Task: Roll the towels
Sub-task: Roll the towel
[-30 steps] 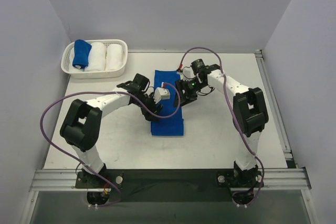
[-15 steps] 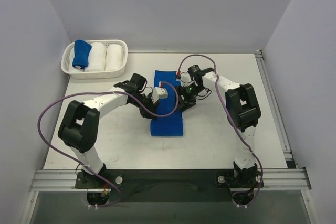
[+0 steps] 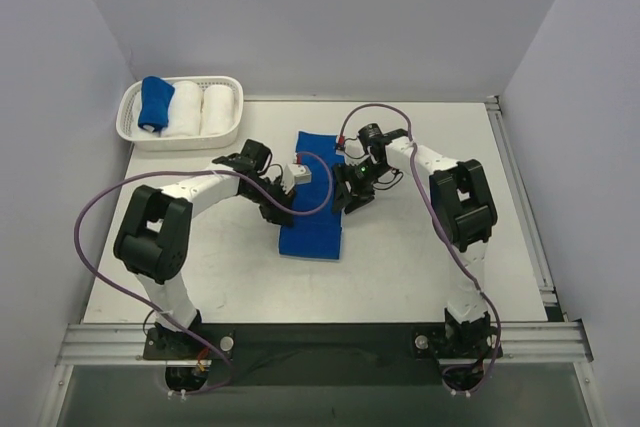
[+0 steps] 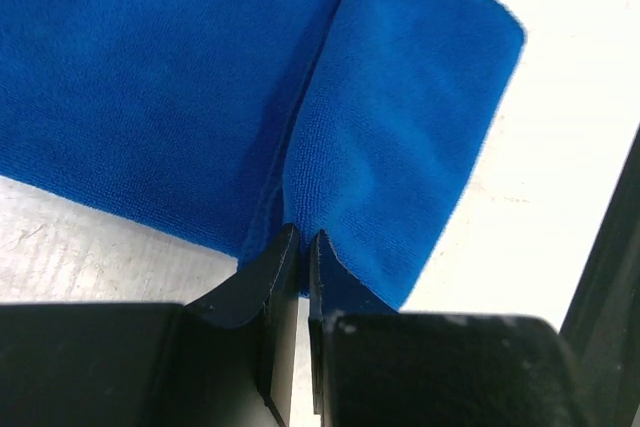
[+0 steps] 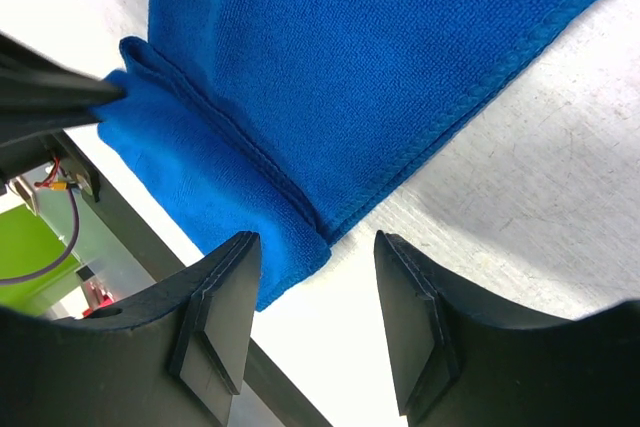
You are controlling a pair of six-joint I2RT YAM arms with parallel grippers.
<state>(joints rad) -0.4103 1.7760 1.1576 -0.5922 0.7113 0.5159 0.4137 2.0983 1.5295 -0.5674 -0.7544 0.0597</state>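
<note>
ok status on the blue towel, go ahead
Left fingers shut on the towel at its fold. Right fingers open, straddling the fold's other corner. Basket far-left, nothing blocking.

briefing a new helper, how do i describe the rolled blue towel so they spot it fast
At the table's far left corner sits a white basket. In it the towel lies leftmost, beside two white rolls. It alone is blue.

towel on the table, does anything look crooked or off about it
The towel lies slightly slanted, its near end left of its far end. A fold crosses its near part, pinched by the left gripper; the right gripper stands open beside it. No damage.
</note>
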